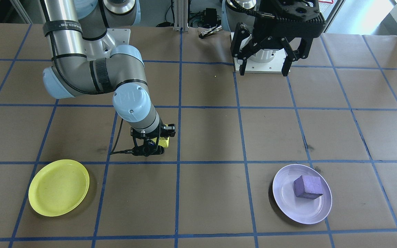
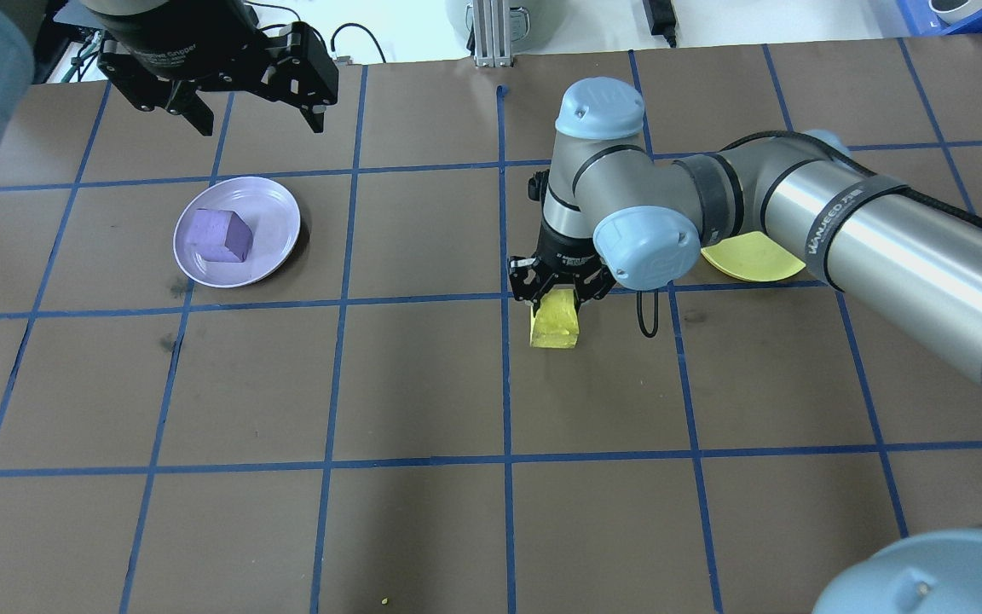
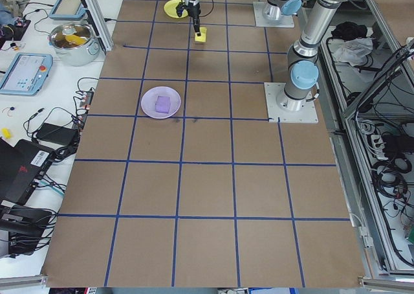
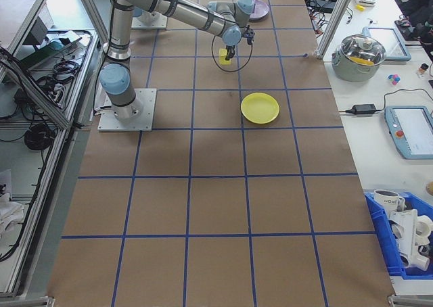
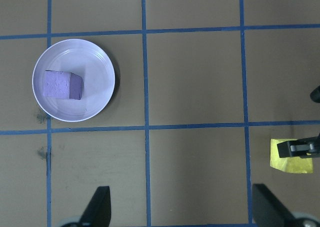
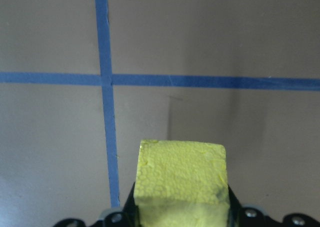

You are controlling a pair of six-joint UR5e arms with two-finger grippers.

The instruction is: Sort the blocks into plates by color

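A yellow block (image 2: 555, 324) sits between the fingers of my right gripper (image 2: 561, 294), which is shut on it near the table's middle; the right wrist view shows the block (image 6: 182, 179) filling the gap between the fingers. It does not rest on the paper. The yellow plate (image 1: 59, 187) lies empty, off to the side of this gripper, and is partly hidden by the arm in the overhead view. A purple block (image 1: 308, 187) rests in the lavender plate (image 1: 288, 206). My left gripper (image 2: 244, 94) hangs open and empty, high above the table behind that plate.
Brown paper with a blue tape grid (image 1: 179, 162) covers the table. The arms' white base plates (image 4: 125, 107) stand at the robot's edge. A side bench across the table from the arms' bases holds a lidded pot (image 4: 365, 53), a tablet (image 4: 413, 128) and a blue bin (image 4: 406, 239).
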